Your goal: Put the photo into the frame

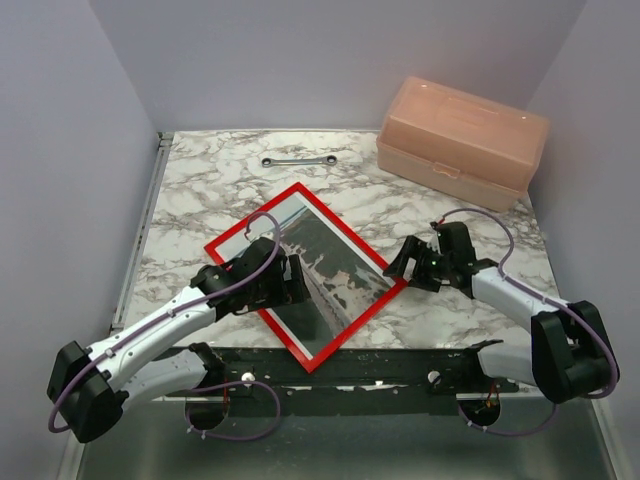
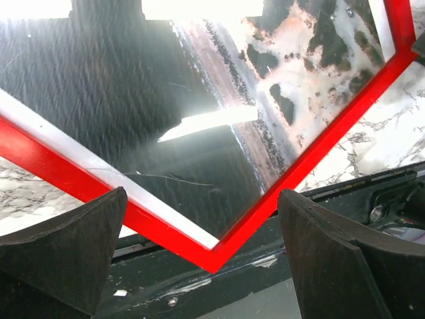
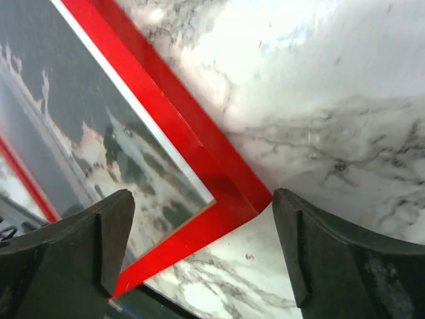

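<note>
The frame [image 1: 357, 327] lies red face up on the tabletop [image 1: 200, 190], with the photo [image 1: 335, 268] showing inside it, a white edge along one red side. The left jaws stand wide over the frame's near corner, which sits between them and juts over the dark strip [image 1: 400, 362] at the tabletop's edge. The right jaws are wide too, with the frame's right corner between them. Glare washes out part of the photo under the left jaws. In the top view the left arm [image 1: 160, 325] hides the frame's left side.
</note>
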You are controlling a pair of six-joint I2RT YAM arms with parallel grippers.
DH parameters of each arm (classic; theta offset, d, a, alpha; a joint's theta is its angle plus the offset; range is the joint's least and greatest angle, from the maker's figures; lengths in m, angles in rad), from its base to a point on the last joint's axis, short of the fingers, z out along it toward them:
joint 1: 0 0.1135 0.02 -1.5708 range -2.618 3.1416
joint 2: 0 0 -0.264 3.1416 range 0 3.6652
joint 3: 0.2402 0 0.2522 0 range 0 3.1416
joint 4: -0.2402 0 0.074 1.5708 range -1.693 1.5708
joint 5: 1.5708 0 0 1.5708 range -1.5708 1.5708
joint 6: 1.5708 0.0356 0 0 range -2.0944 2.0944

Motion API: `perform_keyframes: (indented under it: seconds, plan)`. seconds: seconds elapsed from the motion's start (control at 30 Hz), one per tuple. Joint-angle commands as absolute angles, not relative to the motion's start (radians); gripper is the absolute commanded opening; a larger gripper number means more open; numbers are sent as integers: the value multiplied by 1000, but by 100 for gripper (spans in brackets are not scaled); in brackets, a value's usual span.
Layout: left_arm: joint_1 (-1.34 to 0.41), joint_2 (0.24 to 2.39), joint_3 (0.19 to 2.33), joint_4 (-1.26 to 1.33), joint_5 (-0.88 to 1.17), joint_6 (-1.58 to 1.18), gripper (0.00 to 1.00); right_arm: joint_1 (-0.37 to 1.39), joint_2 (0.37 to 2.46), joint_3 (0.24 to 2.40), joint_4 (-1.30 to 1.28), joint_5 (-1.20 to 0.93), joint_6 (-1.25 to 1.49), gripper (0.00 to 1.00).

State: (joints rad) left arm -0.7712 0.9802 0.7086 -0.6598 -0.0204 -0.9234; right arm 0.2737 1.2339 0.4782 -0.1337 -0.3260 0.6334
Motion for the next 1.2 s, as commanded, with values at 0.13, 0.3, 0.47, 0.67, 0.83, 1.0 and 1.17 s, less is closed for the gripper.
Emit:
perform_keyframes:
  seconds: [0.13,0.3,0.47,0.67,0.83,1.0,1.17]
  plan:
    - [-713,924,646,-726,-56,-962,99,272,1298,560,-229,-259,575,100]
    - [-651,900,594,-748,-43,-989,99,271,1334,622,-247,-254,556,100]
    - [-571,881,537,-761,-27,-1016,99,272,1408,682,-244,-304,535,100]
    - [-477,863,458,-694,63,-1002,98,271,1502,724,-218,-374,528,100]
    - [-436,862,406,-576,145,-987,97,273,1560,723,-172,-465,541,99]
    - [-421,922,414,-516,179,-966,97,276,1581,693,-140,-529,550,97]
    - [-418,1009,445,-448,213,-940,96,277,1545,645,-129,-555,579,97]
